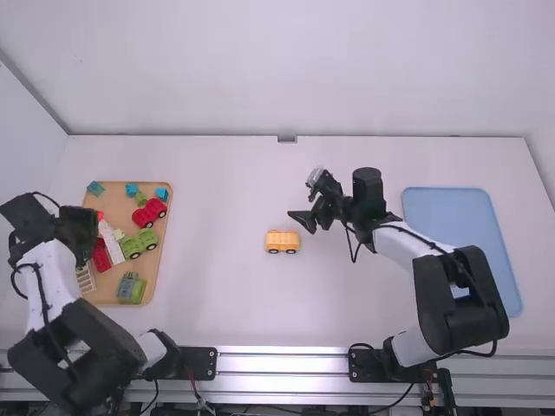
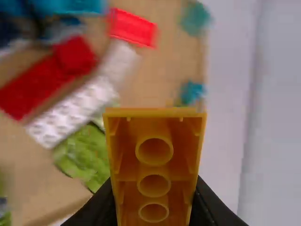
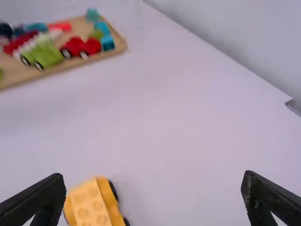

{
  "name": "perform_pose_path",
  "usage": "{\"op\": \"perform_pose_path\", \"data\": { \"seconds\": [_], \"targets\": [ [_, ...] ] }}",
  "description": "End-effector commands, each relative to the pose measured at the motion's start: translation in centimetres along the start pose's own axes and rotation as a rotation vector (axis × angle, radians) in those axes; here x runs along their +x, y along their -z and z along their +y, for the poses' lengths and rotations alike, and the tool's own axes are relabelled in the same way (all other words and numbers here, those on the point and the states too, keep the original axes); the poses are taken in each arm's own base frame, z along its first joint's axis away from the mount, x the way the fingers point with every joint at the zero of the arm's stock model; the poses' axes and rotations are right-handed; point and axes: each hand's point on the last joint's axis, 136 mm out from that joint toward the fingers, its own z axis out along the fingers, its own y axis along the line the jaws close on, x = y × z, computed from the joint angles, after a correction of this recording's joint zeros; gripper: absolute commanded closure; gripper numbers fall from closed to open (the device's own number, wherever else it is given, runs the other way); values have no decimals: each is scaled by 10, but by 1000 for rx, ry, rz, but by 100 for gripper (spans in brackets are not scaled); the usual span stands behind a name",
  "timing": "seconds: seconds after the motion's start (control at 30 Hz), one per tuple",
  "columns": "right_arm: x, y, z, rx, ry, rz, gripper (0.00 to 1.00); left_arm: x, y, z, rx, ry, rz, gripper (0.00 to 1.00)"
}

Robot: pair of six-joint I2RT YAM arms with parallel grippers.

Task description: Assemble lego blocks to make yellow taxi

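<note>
Its fingers closed on a yellow block [image 2: 154,169], the left gripper [image 1: 78,230] is at the wooden tray's [image 1: 156,264] left edge; its wrist view shows three round tubes inside the block. Open tabletop [image 1: 217,199] runs from tray to right gripper [image 1: 301,222], fingers parted. Just nearer the high camera than the latter sits the yellow car base [image 1: 283,242], upright, studded, black-wheeled.

2 trays [image 1: 447,208], 1 yellow car [image 1: 283,242], 1 yellow blk [image 2: 155,173], prob. 2 green cars [image 1: 139,243].
</note>
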Motion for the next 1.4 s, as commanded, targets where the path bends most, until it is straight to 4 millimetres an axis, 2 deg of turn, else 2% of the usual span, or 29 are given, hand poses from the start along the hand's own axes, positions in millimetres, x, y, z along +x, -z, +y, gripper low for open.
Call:
{"op": "perform_pose_path", "data": {
  "seconds": [0.0,0.07,0.1,0.13,0.17,0.2,0.23,0.3,0.4,0.43,0.53,0.7,0.83,0.97,1.1,1.37],
  "targets": [
    [-35,2,18,-147,-112,-84,2,47,16,-63,264,-358,143,83],
    [-46,1,23,-218,-151,-115,2,81,23,-94,429,-543,225,83],
    [-56,0,27,-286,-199,-135,2,116,33,-117,581,-696,305,87],
    [-62,1,32,-346,-227,-144,2,138,39,-129,676,-790,348,89],
    [-64,1,34,-368,-233,-147,2,141,40,-131,692,-803,355,89],
    [-71,3,41,-454,-249,-153,2,167,46,-142,790,-881,403,89],
    [-77,5,46,-523,-254,-154,2,184,48,-149,857,-935,431,89],
    [-83,4,48,-598,-277,-143,2,212,50,-158,969,-1007,483,87],
    [-87,-8,47,-678,-324,-109,1,259,60,-166,1170,-1091,588,87],
    [-87,-8,47,-678,-324,-109,1,259,60,-166,1170,-1091,588,87],
    [-91,-11,51,-766,-347,-71,2,298,66,-164,1338,-1148,701,87],
    [-96,-13,53,-774,-326,-74,5,323,58,-160,1388,-1135,795,87],
    [-100,-13,52,-774,-312,-80,8,331,50,-157,1378,-1105,841,86],
    [-102,-22,51,-729,-298,-100,12,340,59,-153,1413,-1094,906,87],
    [-103,-25,57,-741,-282,-100,18,348,61,-151,1432,-1119,910,87],
    [-107,-27,59,-740,-274,-106,45,352,55,-149,1377,-1110,908,87]
  ]
}}
